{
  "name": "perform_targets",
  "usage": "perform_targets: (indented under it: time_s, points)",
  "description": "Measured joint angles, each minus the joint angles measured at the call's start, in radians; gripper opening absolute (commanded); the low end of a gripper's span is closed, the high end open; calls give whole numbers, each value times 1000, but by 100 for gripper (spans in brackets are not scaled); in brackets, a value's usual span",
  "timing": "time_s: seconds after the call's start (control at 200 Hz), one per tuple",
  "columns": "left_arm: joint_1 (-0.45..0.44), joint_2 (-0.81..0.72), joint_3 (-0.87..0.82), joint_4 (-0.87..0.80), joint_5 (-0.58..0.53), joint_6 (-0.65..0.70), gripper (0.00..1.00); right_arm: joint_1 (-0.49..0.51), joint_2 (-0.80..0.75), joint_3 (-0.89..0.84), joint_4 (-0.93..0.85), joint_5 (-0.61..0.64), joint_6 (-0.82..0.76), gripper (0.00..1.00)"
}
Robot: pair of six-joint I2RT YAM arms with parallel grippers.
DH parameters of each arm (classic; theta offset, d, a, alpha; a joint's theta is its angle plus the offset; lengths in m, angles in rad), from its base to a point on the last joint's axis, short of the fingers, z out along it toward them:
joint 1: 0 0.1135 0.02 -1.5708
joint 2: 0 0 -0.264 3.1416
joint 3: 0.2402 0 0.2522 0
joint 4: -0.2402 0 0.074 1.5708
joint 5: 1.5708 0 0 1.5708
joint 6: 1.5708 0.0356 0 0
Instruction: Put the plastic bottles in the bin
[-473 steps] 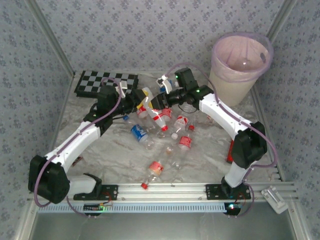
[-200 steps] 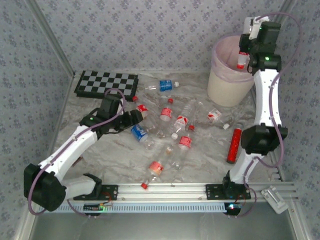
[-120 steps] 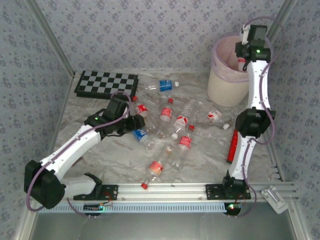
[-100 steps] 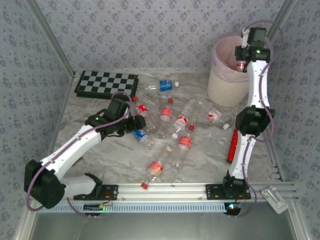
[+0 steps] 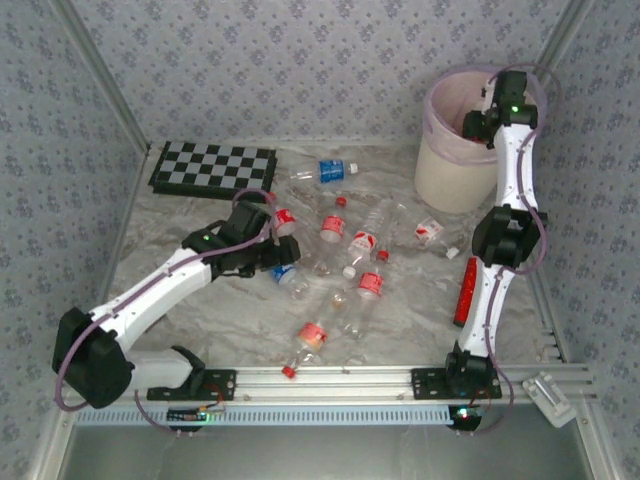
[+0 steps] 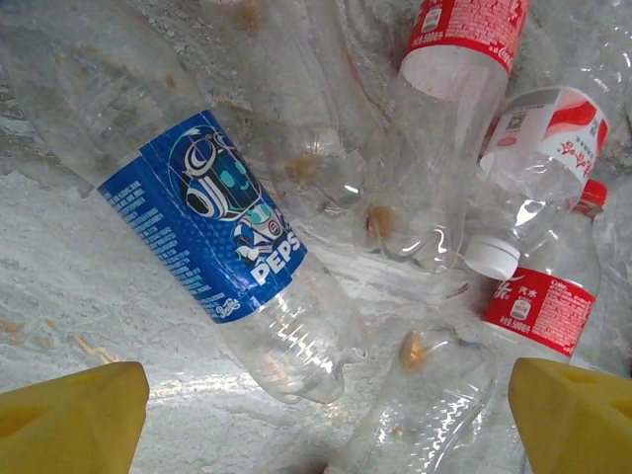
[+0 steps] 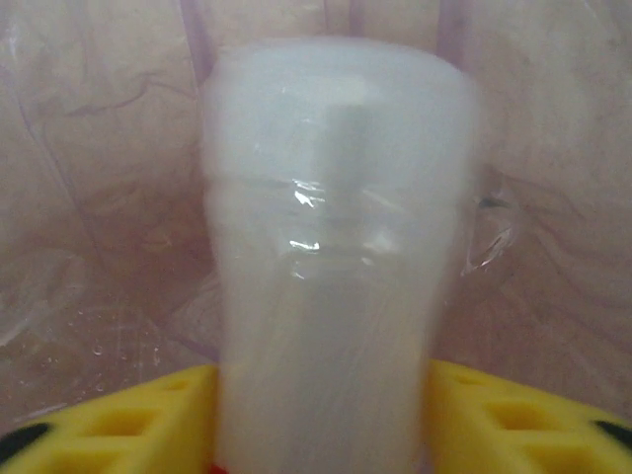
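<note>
Nearest the arm bases, on the marble-look table (image 5: 200, 320), a red-label bottle (image 5: 310, 338) lies on its side w/ its red cap toward the rail. Another red-label bottle (image 5: 352, 312) lies just beside it.

A bit farther in, the left gripper (image 6: 326, 420) hangs low over the loose heap of plastic bottles (image 5: 345, 245). Its jaws are spread wide and grip nothing. In the left wrist view its yellow fingers (image 6: 79, 410) sit at the two bottom corners, well apart. Just beyond the fingertips lies a Pepsi bottle (image 6: 212, 237) (blue label, clear body, on its side and slanting). Neither finger touches it, as far as that view shows. Past it lie several red-and-white-label bottles (image 6: 538, 306), crowded together.

Right of the heap, a solid red tube (image 5: 467, 290) lies near the right arm's lower link, apart from the bottles. Farther back on the left is a checkerboard (image 5: 212, 168). A blue-label bottle (image 5: 325, 171) lies alone btwn it and the bin.

At the far right corner stands the bin (image 5: 450, 180), upright, w/ its pink liner (image 5: 437, 95) folded over the rim. The right arm reaches up and over it, and the right gripper (image 5: 477, 126) sits within the rim's outline. In the right wrist view a clear bottle (image 7: 341, 247), blurred, stands btwn the yellow pads (image 7: 118, 415) w/ the liner behind it. Can't tell whether the pads press it or only flank it.
</note>
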Motion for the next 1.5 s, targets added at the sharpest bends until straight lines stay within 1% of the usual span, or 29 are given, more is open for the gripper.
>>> perform_targets:
  time_s: [0.035, 0.05, 0.1, 0.17, 0.18, 0.3, 0.435, 0.59, 0.69, 0.785, 0.95, 1.135, 1.204, 1.274, 1.459, 1.504]
  points:
    - [-4, 5, -2, 2, 0, -4, 100, -1, 0, 0, 0, -2, 6, 73]
    - [-6, 7, -2, 3, -1, -4, 100, -1, 0, 0, 0, -3, 11, 76]
    - [-13, 13, -6, 5, -4, -14, 100, -3, -2, 0, -2, -9, 16, 81]
    - [-25, 20, -10, 5, -9, -27, 100, -7, -6, 0, -2, -17, 25, 99]
    - [-27, 20, -11, 5, -8, -29, 100, -8, -8, 0, -2, -18, 36, 100]
    - [-55, 20, -12, 2, -34, -58, 100, -14, -34, 2, -5, -26, 43, 100]
    - [-95, 20, -34, 6, -60, -120, 100, -14, -104, 4, -6, -30, 50, 100]
    - [-132, 24, -114, 25, -79, -207, 100, 2, -237, 0, -1, -29, 53, 100]
    - [-152, 41, -144, 48, -91, -257, 100, 17, -346, -35, 14, -43, 59, 100]
    - [-171, 66, -150, 84, -106, -299, 100, 36, -471, -121, 37, -71, 68, 100]
    - [-194, 117, -151, 148, -132, -373, 100, 79, -682, -320, 78, -134, 80, 100]
    - [-198, 159, -182, 213, -142, -425, 100, 100, -913, -654, 140, -296, 128, 100]
    - [-198, 171, -188, 224, -143, -438, 94, 100, -984, -780, 173, -365, 158, 100]
    - [-198, 186, -188, 231, -144, -450, 89, 100, -1033, -867, 198, -430, 182, 100]
    - [-196, 239, -190, 269, -129, -469, 79, 109, -1114, -995, 256, -564, 227, 100]
    - [-195, 248, -190, 272, -126, -472, 75, 113, -1134, -1025, 273, -592, 238, 100]
